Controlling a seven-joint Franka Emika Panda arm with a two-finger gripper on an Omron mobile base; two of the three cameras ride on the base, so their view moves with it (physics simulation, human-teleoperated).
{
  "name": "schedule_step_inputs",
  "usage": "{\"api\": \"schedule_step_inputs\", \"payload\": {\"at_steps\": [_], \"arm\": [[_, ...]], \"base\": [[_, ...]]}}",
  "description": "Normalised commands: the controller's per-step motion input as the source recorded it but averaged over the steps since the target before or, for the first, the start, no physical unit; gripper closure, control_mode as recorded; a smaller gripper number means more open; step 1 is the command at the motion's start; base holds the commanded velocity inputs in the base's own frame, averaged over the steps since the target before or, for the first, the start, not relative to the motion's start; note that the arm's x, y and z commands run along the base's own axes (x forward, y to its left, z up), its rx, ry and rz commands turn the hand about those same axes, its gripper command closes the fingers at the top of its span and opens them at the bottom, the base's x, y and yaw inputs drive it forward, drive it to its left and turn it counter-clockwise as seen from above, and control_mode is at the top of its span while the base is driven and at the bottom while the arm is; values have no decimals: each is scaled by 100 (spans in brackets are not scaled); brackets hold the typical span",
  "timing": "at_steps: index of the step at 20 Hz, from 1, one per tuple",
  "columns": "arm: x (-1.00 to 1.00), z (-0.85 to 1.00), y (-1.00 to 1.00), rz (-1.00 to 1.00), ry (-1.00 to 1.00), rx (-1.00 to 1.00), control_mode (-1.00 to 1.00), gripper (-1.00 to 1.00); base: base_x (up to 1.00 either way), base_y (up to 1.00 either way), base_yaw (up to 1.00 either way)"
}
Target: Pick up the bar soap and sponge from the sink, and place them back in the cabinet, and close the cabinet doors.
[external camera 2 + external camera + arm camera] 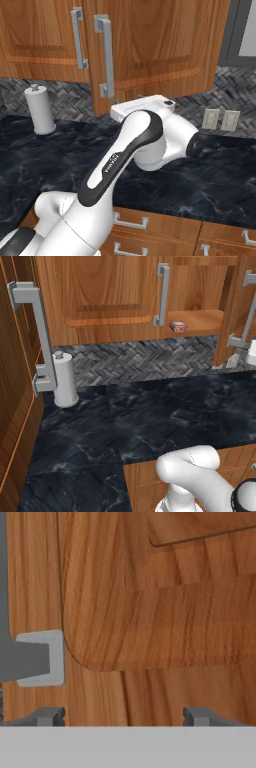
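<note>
Black marble counter (150, 411) beneath the cabinet (200, 321): the bar soap (177, 326) already lies on its shelf, while the sponge is out of sight. Gripper (124, 716), jaws spread and empty, faces 1 cabinet door (150, 612); only the right door awaits closing.

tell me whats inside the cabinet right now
On the wooden shelf of the cabinet sits the bar soap. The nearer of the cabinet doors hides the rest of the inside, so the sponge cannot be confirmed there.
</note>
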Motion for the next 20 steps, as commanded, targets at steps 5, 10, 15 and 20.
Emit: {"api": "schedule_step_inputs", "payload": {"at_steps": [5,10,15,20], "arm": [[37,0,13,-12,0,0,-100,-100],[42,0,13,-12,0,0,-100,-100],[35,0,7,-10,-2,0,-100,-100],[33,0,8,-7,-3,0,-100,-100]], "base": [[0,0,0],[0,0,0],[0,0,0],[0,0,0]]}}
